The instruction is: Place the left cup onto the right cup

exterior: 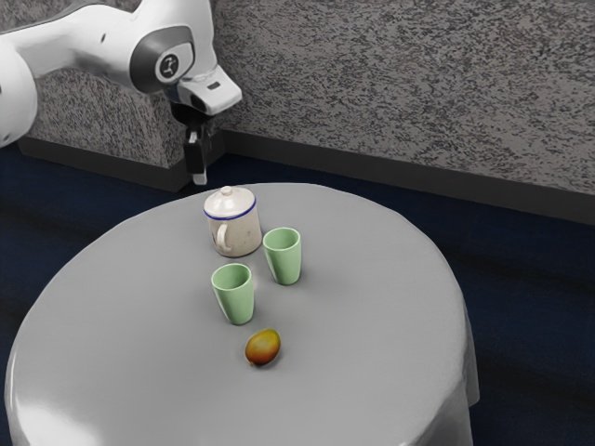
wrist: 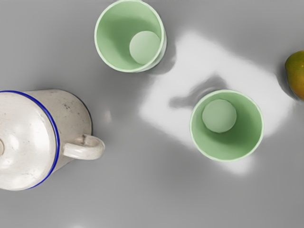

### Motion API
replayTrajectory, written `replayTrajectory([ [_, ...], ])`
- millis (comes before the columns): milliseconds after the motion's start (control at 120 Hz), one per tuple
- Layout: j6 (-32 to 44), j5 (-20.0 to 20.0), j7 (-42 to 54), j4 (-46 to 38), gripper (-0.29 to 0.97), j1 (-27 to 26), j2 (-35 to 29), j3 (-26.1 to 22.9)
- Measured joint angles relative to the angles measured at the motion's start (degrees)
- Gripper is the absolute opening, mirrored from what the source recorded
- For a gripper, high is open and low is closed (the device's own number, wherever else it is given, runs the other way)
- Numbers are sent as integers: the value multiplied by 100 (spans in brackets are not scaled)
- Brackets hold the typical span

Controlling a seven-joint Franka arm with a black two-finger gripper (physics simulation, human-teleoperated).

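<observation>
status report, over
Gripper empty, raised near the lidded jug. Front cup and back cup both upright, apart, unstacked. Mango clear of both, nothing blocking.

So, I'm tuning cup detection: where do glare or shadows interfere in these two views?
Wrist view: a bright patch on the table spreads from the cup by the pot to around the cup by the mango, with a dark shadow streak in it; the pot lid shows soft sheen. Exterior view: bright glare on the table at the front left, away from the cups, faint shadows beside both cups.
</observation>
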Motion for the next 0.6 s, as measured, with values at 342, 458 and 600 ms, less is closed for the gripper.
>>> replayTrajectory([
  [342, 340, -472, -32, -549, 68, 212, 372, 102],
  [458, 698, -470, -54, -781, 68, 206, 624, 98],
  [600, 1254, -399, -107, -1128, 68, 198, 815, 77],
])
